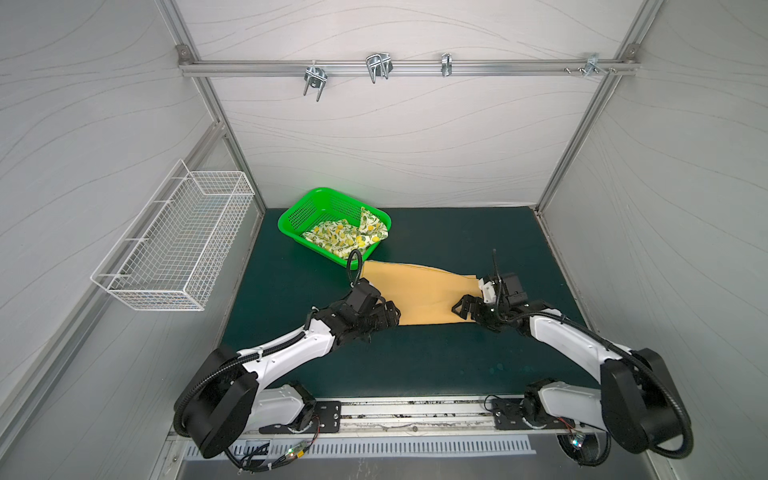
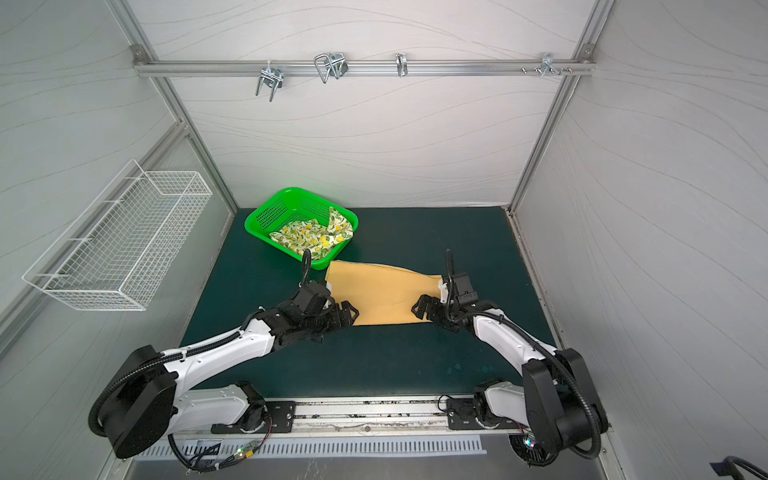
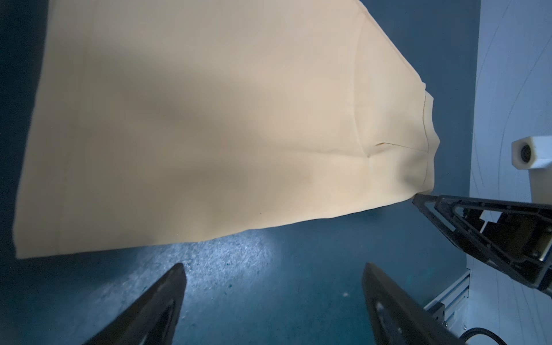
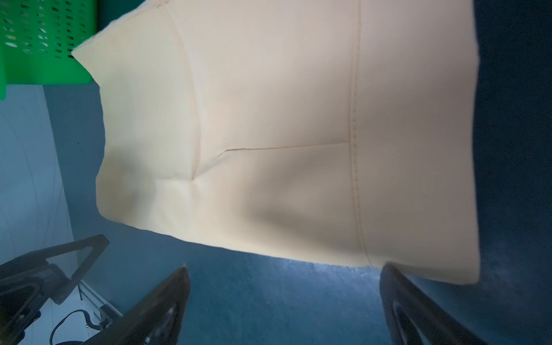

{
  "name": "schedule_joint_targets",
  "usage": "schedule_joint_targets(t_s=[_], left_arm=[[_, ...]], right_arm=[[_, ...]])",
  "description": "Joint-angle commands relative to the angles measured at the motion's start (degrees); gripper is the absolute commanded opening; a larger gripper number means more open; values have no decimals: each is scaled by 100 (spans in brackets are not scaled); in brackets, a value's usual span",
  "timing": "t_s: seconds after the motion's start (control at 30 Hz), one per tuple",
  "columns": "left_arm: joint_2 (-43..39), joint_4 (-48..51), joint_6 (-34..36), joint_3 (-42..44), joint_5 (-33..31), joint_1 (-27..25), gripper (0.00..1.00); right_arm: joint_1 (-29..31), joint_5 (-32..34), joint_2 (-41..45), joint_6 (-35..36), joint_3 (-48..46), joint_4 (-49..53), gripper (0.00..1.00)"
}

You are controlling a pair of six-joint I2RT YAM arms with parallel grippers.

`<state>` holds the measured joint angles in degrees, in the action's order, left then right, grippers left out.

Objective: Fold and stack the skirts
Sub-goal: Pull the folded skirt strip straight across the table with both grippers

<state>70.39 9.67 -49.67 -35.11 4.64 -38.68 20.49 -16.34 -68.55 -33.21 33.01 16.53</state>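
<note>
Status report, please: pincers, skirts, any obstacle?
Left pincer, right pincer open, empty, by mustard skirt, near edge. Lemon skirt crumpled in green basket. Basket beside skirt's far corner; nothing blocking.

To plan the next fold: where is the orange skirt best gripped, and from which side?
Grip the orange skirt at its two near corners, one per pincer, coming low from the robot's side. It lies flat, folded in half lengthwise, its near edge free on the mat, while its far left corner sits by the green basket. The left pincer and right pincer stand open there.
</note>
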Motion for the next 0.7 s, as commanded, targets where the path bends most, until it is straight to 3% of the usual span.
schedule_joint_targets(t_s=[0.0, 0.4, 0.67], left_arm=[[-43, 26, 76, -307, -61, 0, 93], [156, -38, 98, -443, -17, 0, 92], [414, -79, 168, -664, -44, 0, 93]], right_arm=[[-36, 41, 119, -23, 343, 353, 99], [-215, -120, -1647, 16, 666, -355, 99], [-303, -7, -1411, 78, 586, -353, 99]])
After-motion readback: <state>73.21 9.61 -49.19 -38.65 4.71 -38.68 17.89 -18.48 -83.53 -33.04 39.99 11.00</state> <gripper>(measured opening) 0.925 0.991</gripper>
